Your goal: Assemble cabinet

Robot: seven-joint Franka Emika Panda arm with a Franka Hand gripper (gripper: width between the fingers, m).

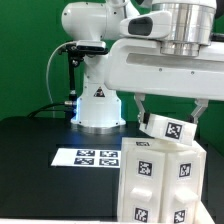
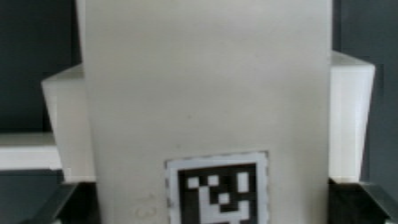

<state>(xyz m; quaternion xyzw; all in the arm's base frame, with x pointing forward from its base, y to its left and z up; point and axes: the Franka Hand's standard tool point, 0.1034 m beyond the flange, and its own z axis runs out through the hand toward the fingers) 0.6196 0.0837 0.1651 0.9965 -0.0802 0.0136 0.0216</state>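
We've got the gripper (image 1: 160, 112) pinching a tilted white tagged panel (image 1: 166, 128) right over the cabinet (image 1: 160, 175), which sits on the black table (image 1: 35, 150) directly underneath, so it's pretty much straight down from here.

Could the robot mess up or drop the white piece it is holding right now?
Maybe. The gripper holds a small tagged white panel tilted above the cabinet, so it might go on crooked or jam. In the wrist view the panel fills most of the picture, so how well it lines up is hard to see. The cabinet stands near the table's front edge; a hard push could shift it.
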